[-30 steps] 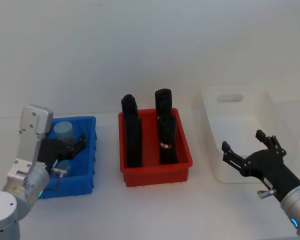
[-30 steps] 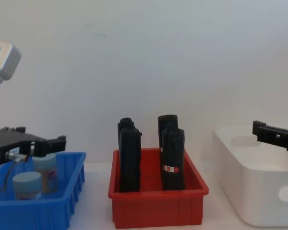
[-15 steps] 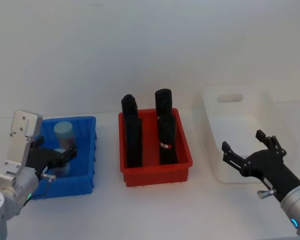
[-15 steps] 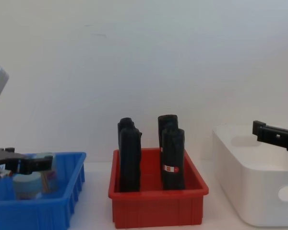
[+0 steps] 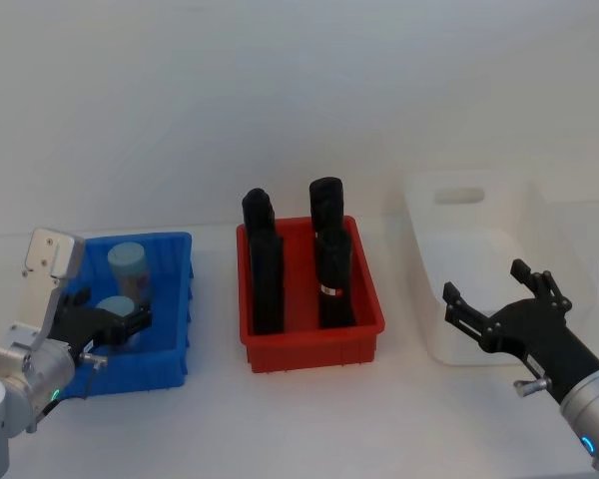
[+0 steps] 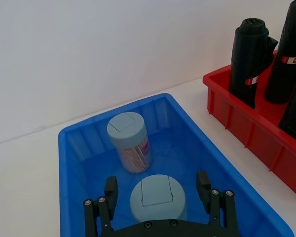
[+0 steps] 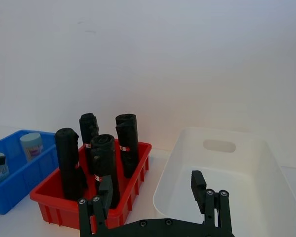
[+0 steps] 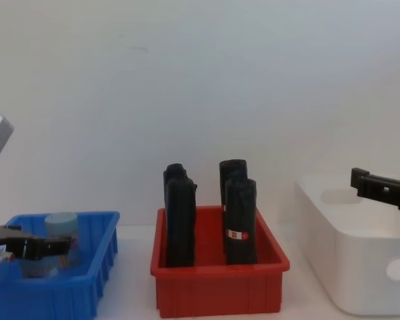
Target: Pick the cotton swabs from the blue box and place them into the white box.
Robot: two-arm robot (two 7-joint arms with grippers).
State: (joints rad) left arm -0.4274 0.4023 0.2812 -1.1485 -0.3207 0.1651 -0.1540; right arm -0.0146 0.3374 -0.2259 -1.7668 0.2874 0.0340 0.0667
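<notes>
The left hand (image 6: pixel 157 185) sits inside the blue box (image 5: pixel 170 367), fingers spread either side of the nearer cotton swabs jar (image 5: pixel 113 305), gripping nothing. A second jar (image 5: pixel 127 262) stands behind it. The right hand (image 5: pixel 484 280) hovers spread wide and empty at the white box (image 5: pixel 539 215).

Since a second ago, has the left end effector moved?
Yes. The left end effector sank into the blue box, straddling the nearer cotton swabs.

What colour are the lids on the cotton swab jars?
Pale blue lids, clearest in the left wrist view.
</notes>
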